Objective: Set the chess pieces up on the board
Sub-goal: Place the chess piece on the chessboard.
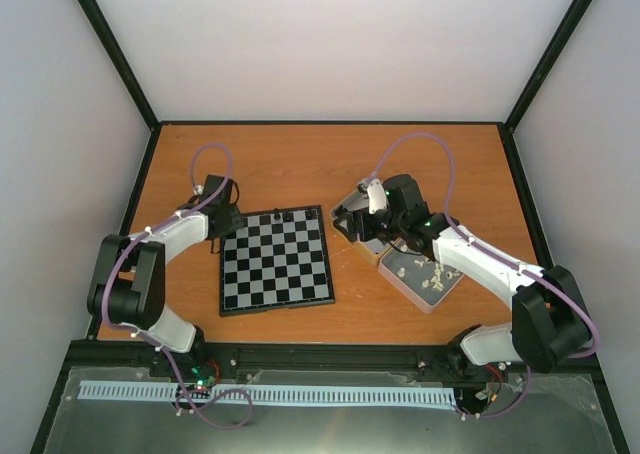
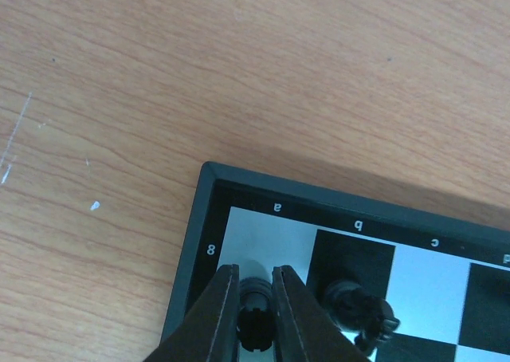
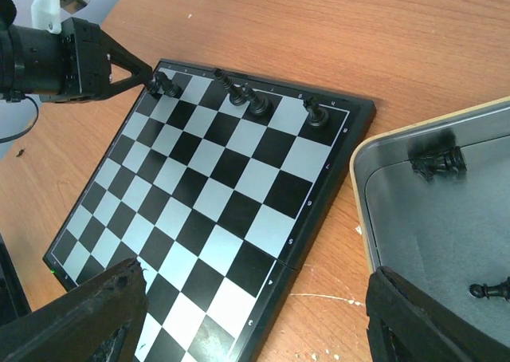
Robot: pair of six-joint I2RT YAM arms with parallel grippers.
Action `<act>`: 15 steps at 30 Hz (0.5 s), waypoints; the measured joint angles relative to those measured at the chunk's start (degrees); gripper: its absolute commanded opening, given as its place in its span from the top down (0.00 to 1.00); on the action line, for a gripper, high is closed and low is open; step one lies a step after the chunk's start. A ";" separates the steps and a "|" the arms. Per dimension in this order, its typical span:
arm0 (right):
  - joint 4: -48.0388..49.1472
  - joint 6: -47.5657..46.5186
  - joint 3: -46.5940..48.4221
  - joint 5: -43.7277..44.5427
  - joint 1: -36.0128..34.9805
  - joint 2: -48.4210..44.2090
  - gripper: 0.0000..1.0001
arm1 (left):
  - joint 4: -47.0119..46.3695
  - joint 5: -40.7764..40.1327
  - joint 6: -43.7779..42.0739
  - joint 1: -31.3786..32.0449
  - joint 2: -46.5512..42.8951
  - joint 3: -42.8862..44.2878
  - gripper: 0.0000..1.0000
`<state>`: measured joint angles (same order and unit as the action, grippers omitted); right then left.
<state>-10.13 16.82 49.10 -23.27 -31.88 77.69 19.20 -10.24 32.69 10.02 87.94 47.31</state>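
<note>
The board (image 1: pixel 275 262) lies left of the table's centre. In the left wrist view my left gripper (image 2: pixel 255 278) is shut on a black rook (image 2: pixel 255 300) that stands on the corner white square a8. A black knight (image 2: pixel 362 312) stands on b8 beside it. In the right wrist view several black pieces (image 3: pixel 259 105) stand along the board's (image 3: pixel 207 179) far row, and the left gripper (image 3: pixel 119 63) is at that corner. My right gripper (image 3: pixel 256 273) is wide open and empty above the board's right edge. In the top view it (image 1: pixel 365 224) hovers over a tin.
A silver tin (image 3: pixel 398 194) right of the board holds loose black pieces (image 3: pixel 437 163). A second tin (image 1: pixel 445 292) with cream-white pieces (image 1: pixel 418 266) lies at the front right. Bare wooden table lies behind the board.
</note>
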 measured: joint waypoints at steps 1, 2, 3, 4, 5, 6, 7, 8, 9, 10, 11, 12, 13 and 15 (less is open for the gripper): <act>-0.04 -0.02 0.00 0.07 0.00 0.00 0.25 | 0.00 0.00 0.00 0.00 0.42 0.00 0.91; -0.07 -0.02 0.00 0.15 0.00 0.00 0.25 | -0.11 -0.04 0.00 0.00 0.83 0.02 0.91; -0.13 -0.02 0.00 0.17 0.00 0.00 0.25 | -0.28 -0.04 0.00 0.00 1.01 0.22 0.91; -0.20 -0.04 0.00 0.20 0.00 0.00 0.25 | -0.37 -0.02 0.00 0.00 1.20 0.33 0.91; -0.31 -0.04 0.00 0.20 0.00 0.00 0.25 | -0.61 0.00 0.00 0.00 1.31 0.39 0.91; -0.42 -0.04 0.00 0.22 0.00 0.00 0.25 | -0.83 0.00 0.00 0.00 1.40 0.42 0.91; -0.42 -0.04 0.00 0.24 0.00 0.00 0.25 | -1.11 0.00 0.00 0.00 1.49 0.42 0.90; -0.44 -0.04 0.00 0.26 0.00 0.00 0.25 | -1.31 0.00 -0.02 0.00 1.53 0.44 0.90; -0.44 -0.04 0.00 0.28 0.00 0.00 0.25 | -1.36 0.00 -0.02 0.00 1.55 0.44 0.90; -0.44 -0.07 0.00 0.33 0.00 0.00 0.25 | -1.44 -0.02 -0.02 0.00 1.57 0.42 0.90; -0.46 -0.07 0.00 0.35 0.00 0.00 0.25 | -1.51 -0.02 -0.02 0.00 1.60 0.42 0.90; -0.48 -0.07 0.00 0.37 0.00 0.00 0.25 | -1.55 -0.04 -0.02 0.00 1.64 0.44 0.89; -0.50 -0.09 0.00 0.37 0.00 0.00 0.25 | -1.68 -0.09 -0.02 0.00 1.73 0.46 0.87; -0.59 -0.26 0.00 0.37 0.00 0.00 0.25 | -1.92 -0.24 -0.02 0.00 2.14 0.76 0.83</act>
<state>-10.72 16.56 49.10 -22.90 -31.88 77.69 17.28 -10.48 32.67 10.02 90.08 48.07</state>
